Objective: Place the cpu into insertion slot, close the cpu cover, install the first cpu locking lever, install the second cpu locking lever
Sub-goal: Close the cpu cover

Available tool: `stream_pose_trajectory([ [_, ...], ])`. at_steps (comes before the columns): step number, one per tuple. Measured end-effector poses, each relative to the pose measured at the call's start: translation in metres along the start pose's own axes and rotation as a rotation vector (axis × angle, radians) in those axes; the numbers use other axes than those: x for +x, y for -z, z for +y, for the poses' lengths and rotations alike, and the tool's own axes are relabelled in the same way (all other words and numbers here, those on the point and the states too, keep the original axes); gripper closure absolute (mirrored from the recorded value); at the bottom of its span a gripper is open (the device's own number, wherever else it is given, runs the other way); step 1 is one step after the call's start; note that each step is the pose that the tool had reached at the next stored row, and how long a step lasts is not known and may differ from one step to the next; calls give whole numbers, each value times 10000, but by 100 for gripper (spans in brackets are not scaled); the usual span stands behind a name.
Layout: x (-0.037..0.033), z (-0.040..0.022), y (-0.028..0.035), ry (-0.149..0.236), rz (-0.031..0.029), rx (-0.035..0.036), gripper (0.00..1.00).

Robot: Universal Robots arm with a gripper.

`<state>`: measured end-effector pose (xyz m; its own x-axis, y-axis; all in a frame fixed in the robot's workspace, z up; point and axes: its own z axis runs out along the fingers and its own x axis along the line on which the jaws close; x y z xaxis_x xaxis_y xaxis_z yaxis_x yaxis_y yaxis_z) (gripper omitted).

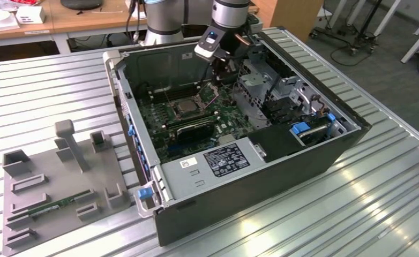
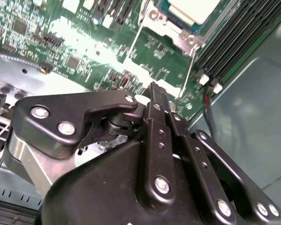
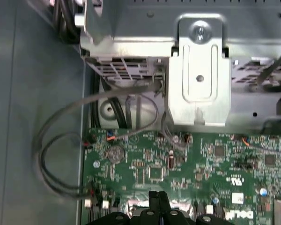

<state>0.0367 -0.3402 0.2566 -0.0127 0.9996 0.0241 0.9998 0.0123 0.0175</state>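
With the cpu [image 2: 192, 7] sitting in the insertion slot [image 1: 174, 108], the pressed-together gripper [image 2: 153, 87] is hovering by a seemingly unlatched locking lever [image 2: 187, 75].

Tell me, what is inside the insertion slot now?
The cpu lies in the insertion slot, with its pale face showing. Whatever lies beneath it is covered.
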Motion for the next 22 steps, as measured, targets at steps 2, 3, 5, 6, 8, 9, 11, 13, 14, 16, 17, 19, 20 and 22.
stream_pose_trajectory([
  [2, 0, 45, -1, 0, 1, -1, 89],
  [3, 0, 61, -1, 1, 1, 0, 89],
  [5, -1, 84, -2, 1, -1, 0, 89],
  [6, -1, 90, -2, 1, -1, 0, 89],
  [8, -1, 98, -10, 1, 0, 0, 89],
  [9, -2, 98, -18, 0, 0, 0, 89],
  [11, -2, 99, -38, -1, 0, 0, 89],
  [13, -3, 100, -64, 0, 0, 0, 89],
  [14, -3, 101, -78, 0, 0, 0, 89],
  [16, -4, 101, -104, 0, -2, 0, 89],
  [17, -4, 101, -118, 0, -1, 1, 89],
  [19, -5, 102, -144, 0, -1, 0, 89],
  [20, -5, 102, -155, 0, 0, 0, 89],
  [22, -5, 102, -167, 0, 0, 0, 89],
])
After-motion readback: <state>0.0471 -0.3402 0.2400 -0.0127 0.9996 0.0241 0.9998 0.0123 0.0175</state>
